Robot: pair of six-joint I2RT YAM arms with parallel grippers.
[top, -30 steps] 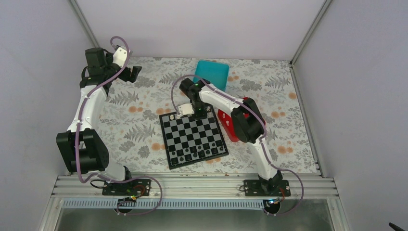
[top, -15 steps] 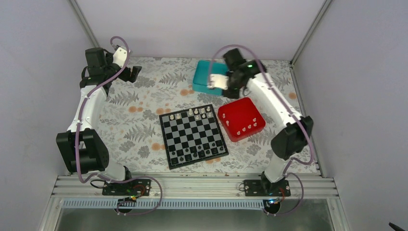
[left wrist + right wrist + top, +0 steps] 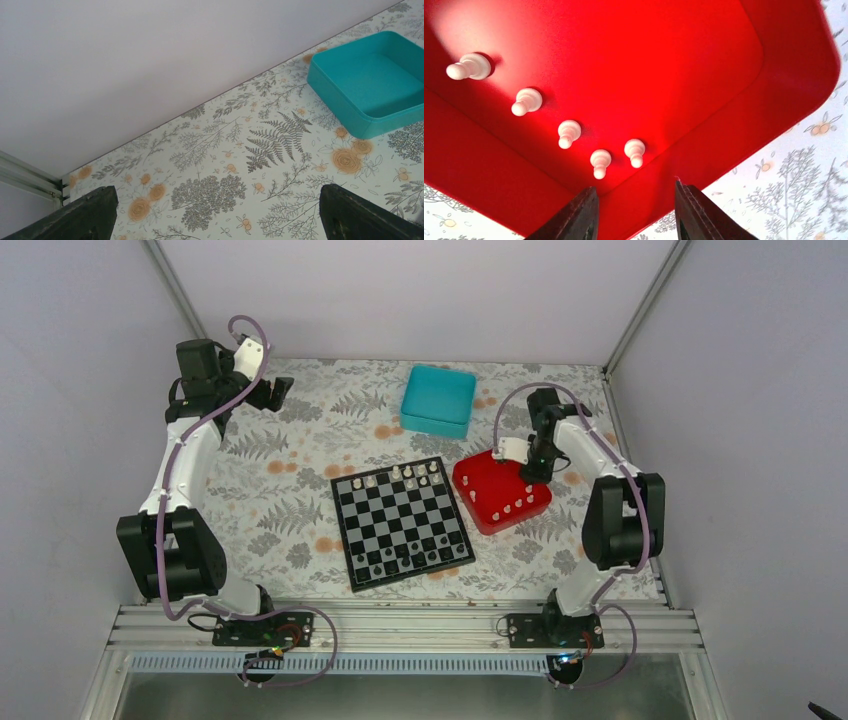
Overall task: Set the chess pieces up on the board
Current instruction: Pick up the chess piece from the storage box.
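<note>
Five small cream plastic chess pieces point(image 3: 568, 133), pawn-shaped, sit in a loose diagonal line inside the red square plastic tray point(image 3: 734, 60), gathered toward one rounded corner; two more stand near the tray's left side.

Tray: stands on the floral-patterned tabletop point(image 3: 290, 490), just beside the right edge of the flat black-and-grey checked chessboard point(image 3: 402, 523).

Chessboard: several more cream figures point(image 3: 395, 474) stand along its far row. Several tiny dark pieces point(image 3: 410, 558) stand on its near rows. Exact counts are too small to tell.

One teal rectangular open-topped plastic box point(image 3: 395, 124): on the tabletop beyond the board and tray, touching neither.

Right claw point(image 3: 636, 220): released, fingers parted with nothing between them. It is poised over the tray's corner rim, close to the five pieces.

Left claw point(image 3: 220, 220): released, fingers spread wide and holding nothing. It is raised over the far-left tabletop, well apart from board, tray and box.
</note>
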